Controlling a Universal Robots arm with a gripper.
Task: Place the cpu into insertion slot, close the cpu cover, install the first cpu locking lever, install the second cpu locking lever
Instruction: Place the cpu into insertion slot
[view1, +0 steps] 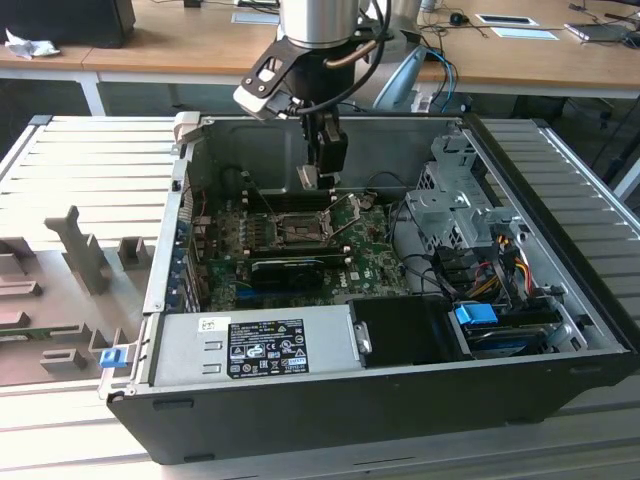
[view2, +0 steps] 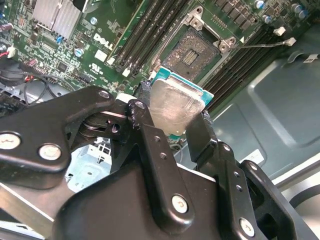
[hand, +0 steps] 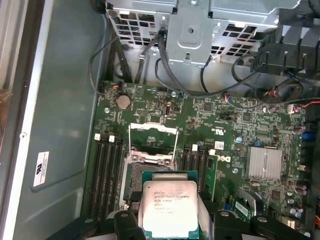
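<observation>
The jaws are pinching the cpu (view2: 175, 105) by its edges above the empty insertion slot (view2: 192, 50); the cpu cover (hand: 153, 128) is standing open, so seemingly all four steps are waiting.

Ribbed grey bench (view1: 90, 150) carries open PC case (view1: 400, 410), prob. jig blocks (view1: 85, 250).

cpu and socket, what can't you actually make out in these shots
- Underside of the cpu: it faces away in both wrist views. The gripper clamps its edges, with the pale top towards the cameras.
- Insertion slot: in the first wrist view, part of it is hidden behind the held cpu.
- Slot contacts: too small to tell in the exterior view.
</observation>
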